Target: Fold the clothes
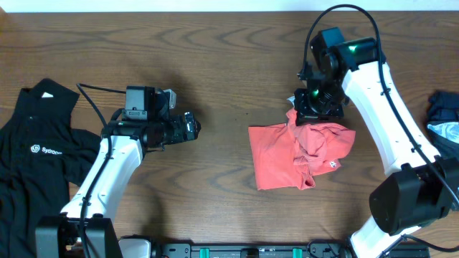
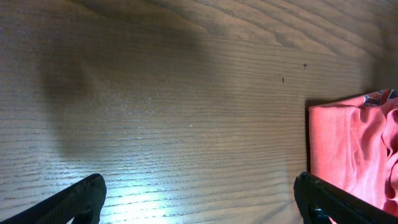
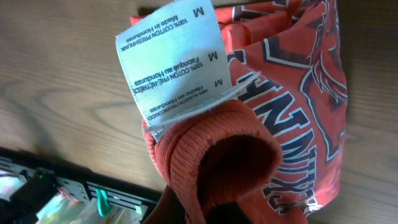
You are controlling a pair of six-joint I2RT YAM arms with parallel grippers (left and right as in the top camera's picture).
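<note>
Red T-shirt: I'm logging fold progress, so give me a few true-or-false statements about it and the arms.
The red T-shirt lies spread out flat. False: it is bunched and partly folded.
The right fingers are shut on it near the collar. True.
The left fingers hold the black shirt. False: they are open over bare table, holding nothing.
The size tag reads M. True.

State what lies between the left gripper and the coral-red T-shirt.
Between the left gripper and the T-shirt, only bare table, seen in the overhead and left wrist views.
</note>
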